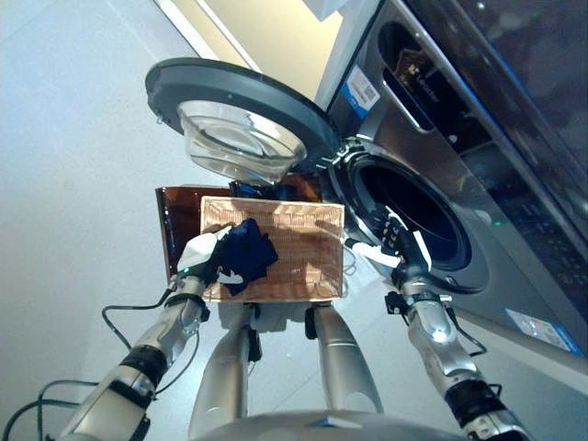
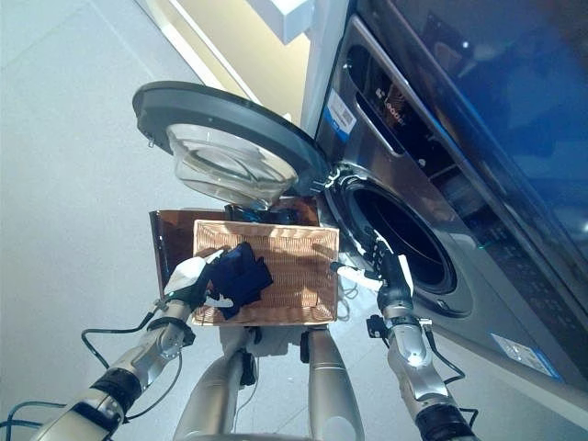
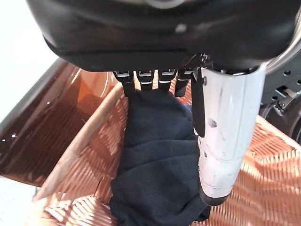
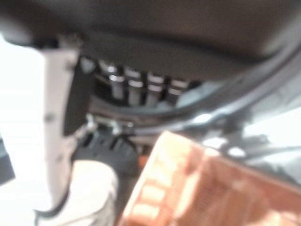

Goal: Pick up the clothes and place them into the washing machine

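Observation:
A dark navy garment (image 1: 246, 254) hangs over the left part of a woven wicker basket (image 1: 308, 248). My left hand (image 1: 204, 262) is open over it: in the left wrist view the fingers (image 3: 141, 82) reach to the top of the cloth (image 3: 155, 165) and the white-covered thumb is by its side. The washing machine (image 1: 478, 175) stands to the right, its drum opening (image 1: 413, 216) dark and uncovered. My right hand (image 1: 395, 241) hovers open and empty between the basket's right edge and the drum's rim. More dark clothing (image 1: 266, 192) shows behind the basket.
The round glass door (image 1: 239, 115) swings out wide above and behind the basket. The basket rests on a glossy brown stand (image 1: 179, 216). Pale grey floor (image 1: 73, 184) spreads to the left.

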